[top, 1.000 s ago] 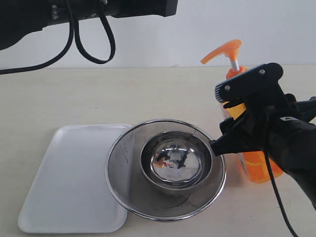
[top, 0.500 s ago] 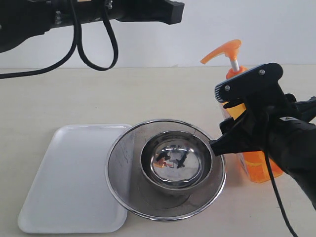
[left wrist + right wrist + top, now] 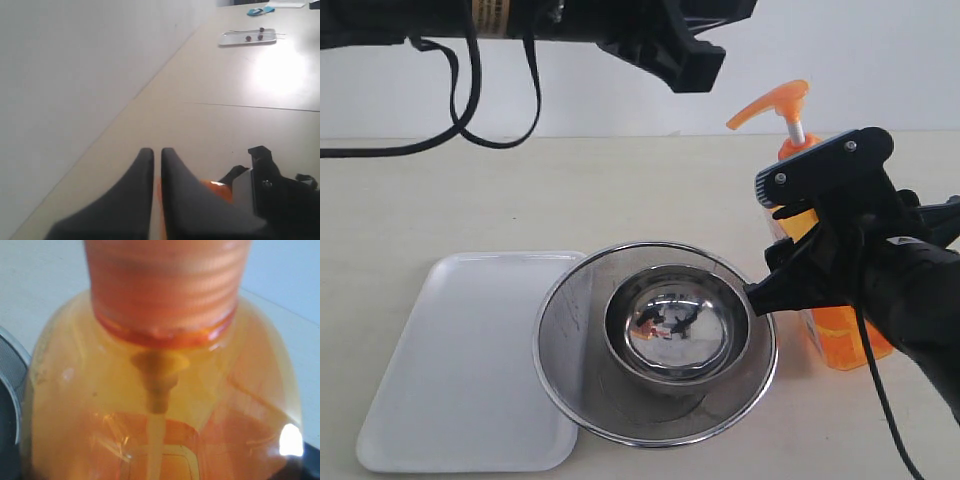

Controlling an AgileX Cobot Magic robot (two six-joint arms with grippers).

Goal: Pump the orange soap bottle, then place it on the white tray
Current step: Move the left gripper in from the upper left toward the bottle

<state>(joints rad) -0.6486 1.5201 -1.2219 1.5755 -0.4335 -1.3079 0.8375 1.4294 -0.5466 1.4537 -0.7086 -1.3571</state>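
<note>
Two claws matter here. At the near left corner of the worktop (image 3: 570,190) lies the white tray (image 3: 460,360). By the right edge the orange soap bottle (image 3: 840,340) stands upright, its body between the jaws of the right claw (image 3: 782,240), which seems to clasp it. Farther back, the left claw (image 3: 156,155), pressed shut and empty, hangs above the worktop. The pump head (image 3: 775,102) lies lower than this claw, toward the right edge.
</note>
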